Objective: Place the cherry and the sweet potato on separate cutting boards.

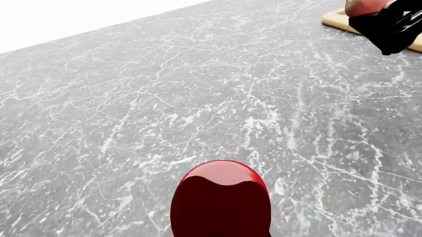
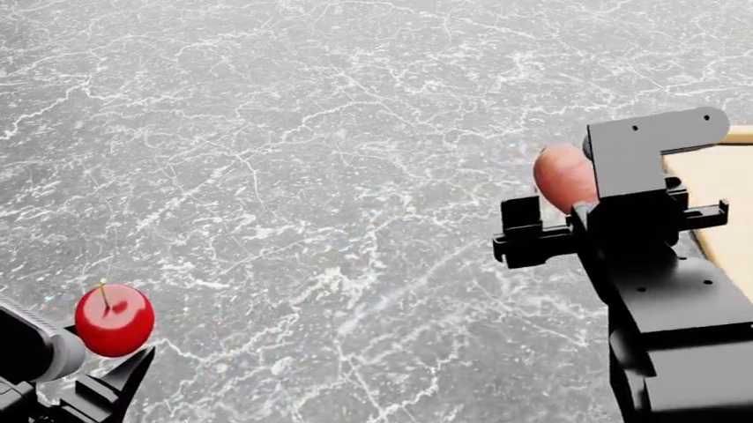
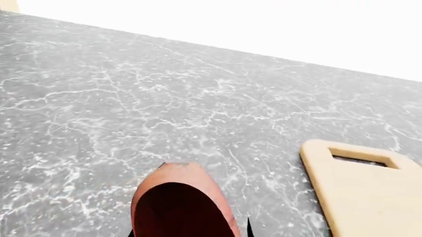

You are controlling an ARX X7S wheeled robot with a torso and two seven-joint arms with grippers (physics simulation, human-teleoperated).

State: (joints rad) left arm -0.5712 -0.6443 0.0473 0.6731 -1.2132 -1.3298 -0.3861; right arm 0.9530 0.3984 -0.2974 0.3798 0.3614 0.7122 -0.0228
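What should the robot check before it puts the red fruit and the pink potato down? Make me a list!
1. Cherry held in the left gripper: ok, it sits at the fingers, off the counter.
2. Sweet potato held in the right gripper: ok, lifted above the counter.
3. Sweet potato over the cutting board: not ok, the board lies beside it, off to the robot's right.
4. Board surface free: ok for the part in view; the rest is out of frame.
5. Second board for the cherry: cannot tell, only a beige corner shows far off.
6. Cherry's path along the counter: ok, nothing is in the way.
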